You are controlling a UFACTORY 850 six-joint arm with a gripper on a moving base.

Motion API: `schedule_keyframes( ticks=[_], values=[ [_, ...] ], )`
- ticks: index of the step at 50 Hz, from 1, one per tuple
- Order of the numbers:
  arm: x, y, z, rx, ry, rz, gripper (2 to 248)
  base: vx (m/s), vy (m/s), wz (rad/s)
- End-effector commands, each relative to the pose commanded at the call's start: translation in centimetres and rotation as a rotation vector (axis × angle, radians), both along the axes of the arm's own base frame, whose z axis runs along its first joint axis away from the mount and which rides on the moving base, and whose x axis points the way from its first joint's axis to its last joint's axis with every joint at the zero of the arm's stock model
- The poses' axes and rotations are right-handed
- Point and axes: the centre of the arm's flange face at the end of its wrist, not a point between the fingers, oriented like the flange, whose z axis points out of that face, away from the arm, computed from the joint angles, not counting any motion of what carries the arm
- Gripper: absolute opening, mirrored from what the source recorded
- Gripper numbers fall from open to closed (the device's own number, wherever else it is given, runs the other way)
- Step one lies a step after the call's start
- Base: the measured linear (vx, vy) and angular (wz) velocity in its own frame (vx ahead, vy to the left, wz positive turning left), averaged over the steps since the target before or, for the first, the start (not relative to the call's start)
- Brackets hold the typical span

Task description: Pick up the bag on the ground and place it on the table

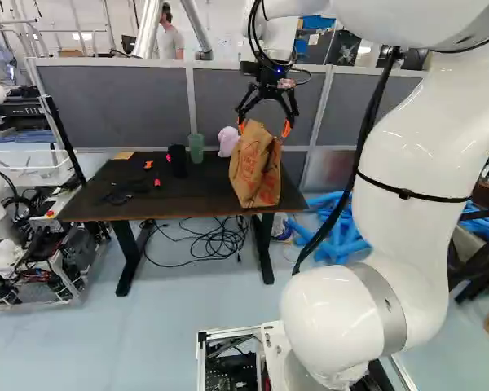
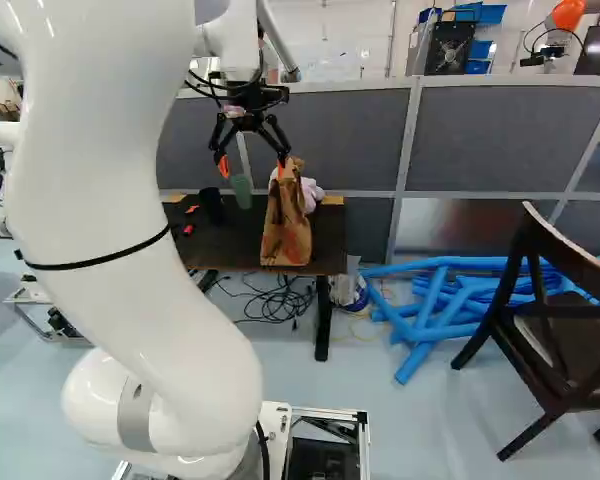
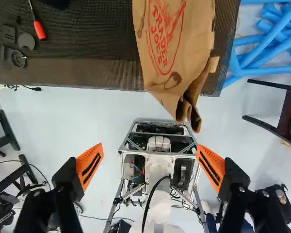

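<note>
The paper bag runs past the wrist view's edge; the right base view crops the chair.

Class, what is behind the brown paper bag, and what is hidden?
Behind the bag, a pale pink thing peeks out, with the grey partition beyond. The bag hides parts of both; the pink thing's identity is unclear.

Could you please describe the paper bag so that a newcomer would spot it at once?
Find the dark table before the grey partition. At its right end in the left base view is a creased brown paper bag with red print. It is far larger than the green cup and pale pink object nearby.
</note>
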Motion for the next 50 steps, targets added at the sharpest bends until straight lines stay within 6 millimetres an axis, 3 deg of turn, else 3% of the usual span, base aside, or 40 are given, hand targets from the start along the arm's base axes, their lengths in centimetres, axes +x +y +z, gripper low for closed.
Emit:
schedule_keyframes(
  ticks=[23,50],
  values=[
    [0.0,0.0,0.0,0.0,0.0,0.0,247,-0.187,-0.003,0.002],
    [0.0,0.0,0.0,0.0,0.0,0.0,247,-0.104,-0.001,0.003]
  ],
)
